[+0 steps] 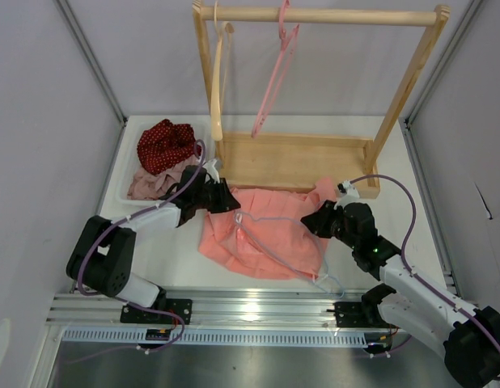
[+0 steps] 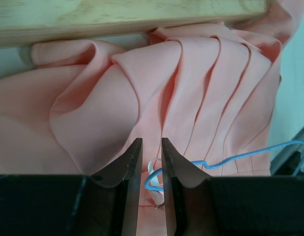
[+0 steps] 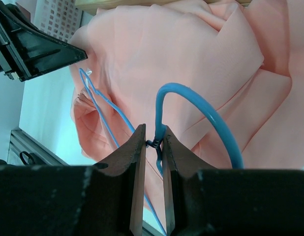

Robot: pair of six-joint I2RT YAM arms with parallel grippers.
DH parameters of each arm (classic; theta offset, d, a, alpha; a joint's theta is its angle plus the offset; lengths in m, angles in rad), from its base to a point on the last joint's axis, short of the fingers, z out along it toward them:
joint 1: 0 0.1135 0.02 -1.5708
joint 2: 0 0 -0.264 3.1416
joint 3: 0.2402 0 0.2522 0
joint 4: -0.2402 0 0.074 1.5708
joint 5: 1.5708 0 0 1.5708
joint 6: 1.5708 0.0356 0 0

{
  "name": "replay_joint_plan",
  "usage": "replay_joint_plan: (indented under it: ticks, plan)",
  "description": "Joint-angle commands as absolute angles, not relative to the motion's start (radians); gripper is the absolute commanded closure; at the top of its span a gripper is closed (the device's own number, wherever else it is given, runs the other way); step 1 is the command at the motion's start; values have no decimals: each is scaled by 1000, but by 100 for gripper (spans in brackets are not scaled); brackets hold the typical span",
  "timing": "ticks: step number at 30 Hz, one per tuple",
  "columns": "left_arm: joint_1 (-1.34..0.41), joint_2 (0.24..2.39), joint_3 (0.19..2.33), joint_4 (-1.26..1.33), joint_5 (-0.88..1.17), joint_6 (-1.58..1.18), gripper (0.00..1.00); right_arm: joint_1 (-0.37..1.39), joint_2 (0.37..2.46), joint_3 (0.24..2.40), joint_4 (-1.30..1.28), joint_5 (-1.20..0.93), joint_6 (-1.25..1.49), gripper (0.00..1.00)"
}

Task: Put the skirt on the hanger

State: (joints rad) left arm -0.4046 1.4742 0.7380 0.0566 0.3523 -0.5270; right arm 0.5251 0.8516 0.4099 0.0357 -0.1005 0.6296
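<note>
The salmon-pink skirt [image 1: 262,230] lies spread on the table in front of the wooden rack's base, with its pleats [image 2: 191,88] showing in the left wrist view. The thin pale blue hanger [image 1: 274,252] lies across it. My right gripper [image 1: 319,220] [image 3: 153,129] is shut on the hanger's twisted neck just below the hook [image 3: 211,118]. My left gripper [image 1: 226,198] [image 2: 151,142] sits at the skirt's upper left edge with its jaws a little apart. The hanger's bent end [image 2: 153,183] and a white ribbon loop [image 2: 154,169] lie just beyond the fingertips, unpinched.
A wooden rack [image 1: 315,16] stands at the back, its base board [image 1: 294,158] touching the skirt's far edge. A pink hanger [image 1: 274,73] and a wooden hanger [image 1: 219,81] hang on it. A white tray [image 1: 125,190] at left holds a red dotted cloth [image 1: 165,144] and a mauve cloth [image 1: 153,182].
</note>
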Motion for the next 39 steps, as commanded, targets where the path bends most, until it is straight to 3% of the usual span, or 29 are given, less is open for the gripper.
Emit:
replay_joint_plan:
  ticks: [1,12,18,26,39]
  plan:
    - [-385,1497,775,74,485,-491,73,519,853,405,72,-123,606,100]
    - [-364,1577,787,86,623,-472,73,492,856,397,83,-169,598,100]
    - [-334,1560,787,40,644,-451,63,479,853,393,81,-183,597,100]
    - [-275,1575,782,15,730,-451,64,453,836,379,86,-199,606,100]
    - [-275,1392,608,109,598,-584,63,439,819,371,69,-193,612,100]
